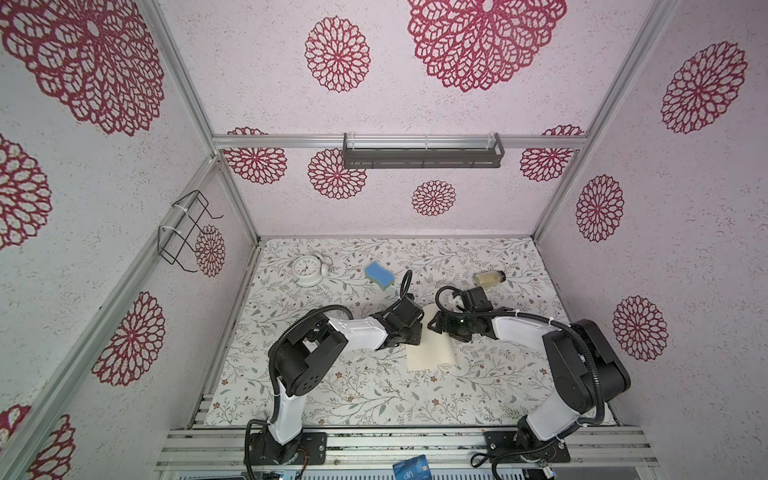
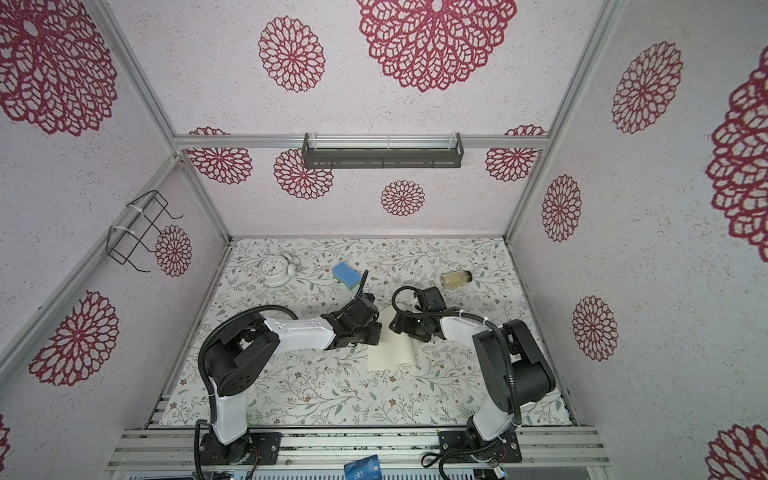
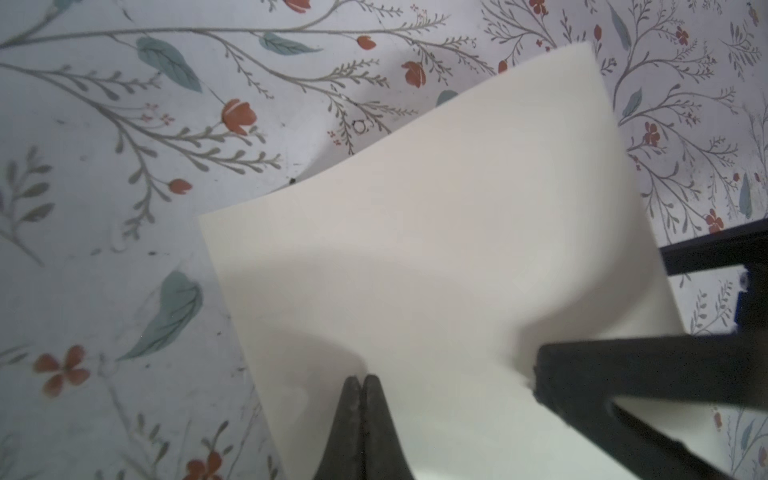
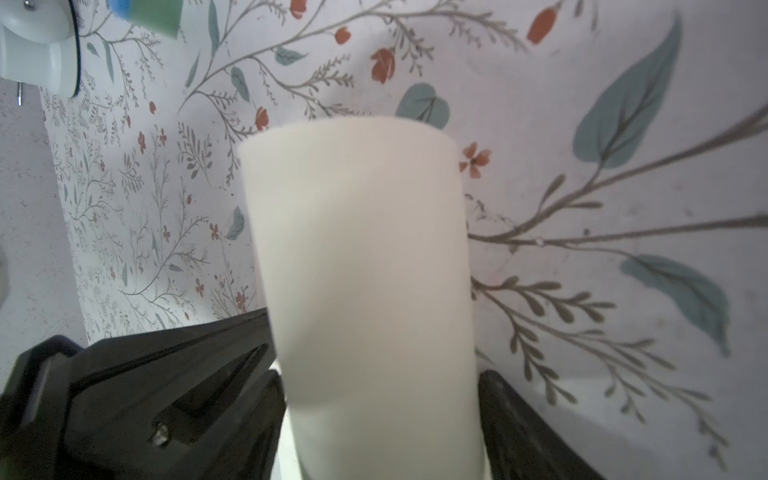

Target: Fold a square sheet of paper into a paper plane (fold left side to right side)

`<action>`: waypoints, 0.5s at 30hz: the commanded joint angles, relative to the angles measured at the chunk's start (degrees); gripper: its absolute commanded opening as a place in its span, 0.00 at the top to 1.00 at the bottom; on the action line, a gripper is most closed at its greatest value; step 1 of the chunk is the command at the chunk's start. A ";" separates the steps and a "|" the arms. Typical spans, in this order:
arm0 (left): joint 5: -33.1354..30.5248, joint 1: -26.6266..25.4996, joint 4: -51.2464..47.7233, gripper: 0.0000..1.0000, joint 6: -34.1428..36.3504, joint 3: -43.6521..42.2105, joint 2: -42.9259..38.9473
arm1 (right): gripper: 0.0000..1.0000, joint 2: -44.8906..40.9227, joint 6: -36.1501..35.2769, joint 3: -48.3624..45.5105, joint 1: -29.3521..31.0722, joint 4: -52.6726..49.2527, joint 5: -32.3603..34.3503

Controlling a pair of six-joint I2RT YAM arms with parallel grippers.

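On the left, your left pincer [image 3: 360, 380] is shut, its tips resting on the sheet's low left part, with the raised curl at the right, while the near part is lying on the tabletop [image 1: 332, 395] between the arms. To the right, your right pincer [image 4: 380, 365] is standing wide, its fingers straddling the arched sheet without gripping it. You are working on the first fold, left side to right side, and it is looking unfinished, since the sheet is bowing rather than creasing. Next you are probably needing to bring the left edge over onto the right edge, matching the corners, then press along the bend.
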 commanded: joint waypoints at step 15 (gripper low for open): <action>-2.49 0.66 -4.05 0.68 -0.03 -4.53 -8.21 | 0.53 -2.30 -2.15 2.50 -0.03 -1.96 -2.99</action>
